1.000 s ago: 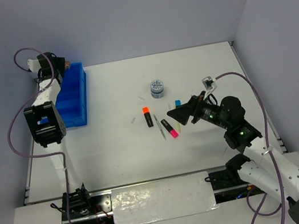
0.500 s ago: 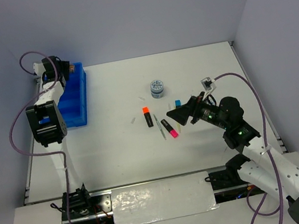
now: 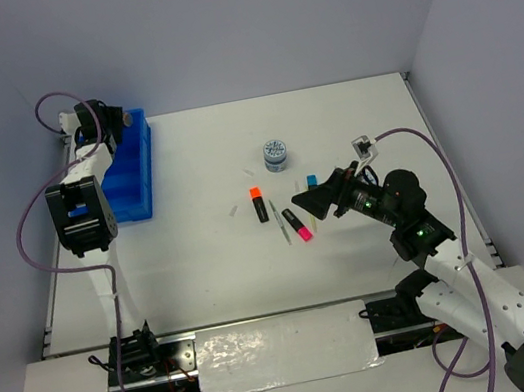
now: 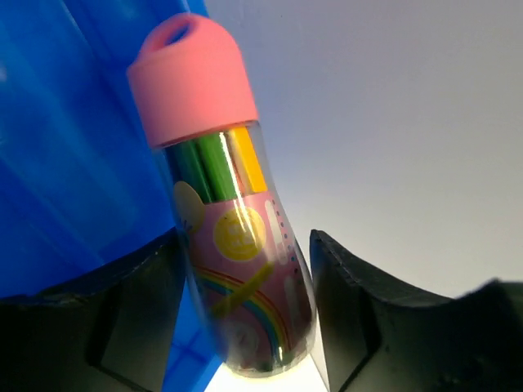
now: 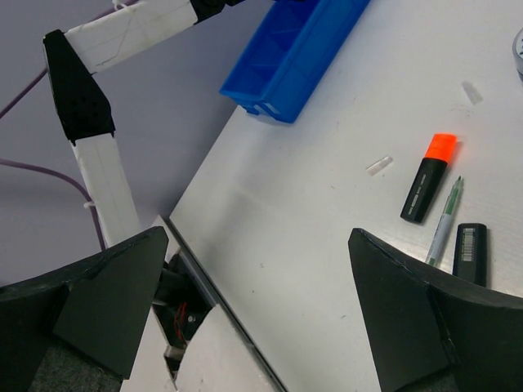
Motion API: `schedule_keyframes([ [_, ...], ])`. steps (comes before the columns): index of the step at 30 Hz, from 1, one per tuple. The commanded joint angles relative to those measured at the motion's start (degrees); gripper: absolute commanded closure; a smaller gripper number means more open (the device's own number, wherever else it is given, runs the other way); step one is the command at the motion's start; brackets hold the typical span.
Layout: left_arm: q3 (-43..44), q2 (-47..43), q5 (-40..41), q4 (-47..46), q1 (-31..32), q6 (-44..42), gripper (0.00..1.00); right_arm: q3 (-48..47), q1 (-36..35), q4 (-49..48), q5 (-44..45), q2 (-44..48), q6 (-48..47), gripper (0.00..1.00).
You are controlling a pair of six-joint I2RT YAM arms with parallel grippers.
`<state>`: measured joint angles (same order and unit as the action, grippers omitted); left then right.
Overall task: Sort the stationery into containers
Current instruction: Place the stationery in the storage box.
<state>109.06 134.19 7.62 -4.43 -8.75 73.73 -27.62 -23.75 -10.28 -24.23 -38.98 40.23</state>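
Tray [image 3: 131, 173]: lying at the table's [image 3: 215, 275] left edge.
Left gripper [image 4: 243, 245]: hanging at the tray's far end, fingers flanking the cylinder [image 4: 225, 237]; whether they are pinching it or sitting loose, I cannot tell.
Cylinder: sitting between those fingers, at the tray's edge.
Right gripper [image 5: 255, 245]: hovering spread wide, holding nothing.
Orange marker [image 5: 426, 178], pen [image 5: 445, 222], jar [image 3: 276, 154]: mid-table, well apart from the tray.

The pink cylinder [image 4: 237, 269] between the fingers [image 4: 368, 318] of the left claw [image 4: 245, 327] has a clear, glossy plastic body over a printed insert with shiny, metallic-looking strips. Its cap [image 4: 192, 82] is matt pink and smooth. The tray [image 4: 65, 163] left of that claw is smooth, glossy blue plastic. The fingers are matt black. The bench [image 5: 310, 220] ahead of the right claw [image 5: 257, 302] is matt white. The marker [image 5: 426, 180] has a satin black barrel.
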Motion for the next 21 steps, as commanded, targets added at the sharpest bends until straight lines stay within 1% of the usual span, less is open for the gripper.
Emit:
schedule_keyframes([
  [1, 0.37, -2.53, 0.38, -3.31, -0.12, 0.01, 0.21, 0.28, -0.07, -4.04, -0.29, -0.39, 0.29, 0.0],
  [8, -0.16, -2.79, 0.38, -3.92, -0.12, 0.27, 0.24, 0.37, 0.02, -4.13, -0.21, -0.31, 0.29, 0.0],
  [10, -0.6, -3.23, 0.56, -3.83, -0.12, -0.08, 0.24, 0.46, -0.07, -4.31, -0.38, -0.39, 0.38, 0.0],
  [14, -1.04, -5.25, 0.64, -3.84, -0.04, -1.05, 0.19, 0.55, -0.07, -4.83, -0.73, -0.83, 0.64, 0.0],
  [15, -0.86, -5.78, 0.38, -3.4, 0.05, -2.01, 0.13, 0.63, -0.07, -4.83, -0.65, -0.83, 0.55, 0.0],
  [17, -0.43, -8.05, 0.21, -2.17, 0.14, -3.68, 0.08, 0.63, -0.07, -4.83, -0.56, -0.92, 0.12, 0.0],
  [19, 0.98, -11.73, 1.87, 1.59, 0.93, -7.27, 0.01, 0.28, -0.16, -4.13, -0.03, -1.27, -1.11, 0.0],
  [21, 1.68, -14.64, 4.41, 4.41, 2.15, -11.41, 0.01, -0.77, -0.07, -2.65, 1.45, -2.23, -2.34, 0.0],
])
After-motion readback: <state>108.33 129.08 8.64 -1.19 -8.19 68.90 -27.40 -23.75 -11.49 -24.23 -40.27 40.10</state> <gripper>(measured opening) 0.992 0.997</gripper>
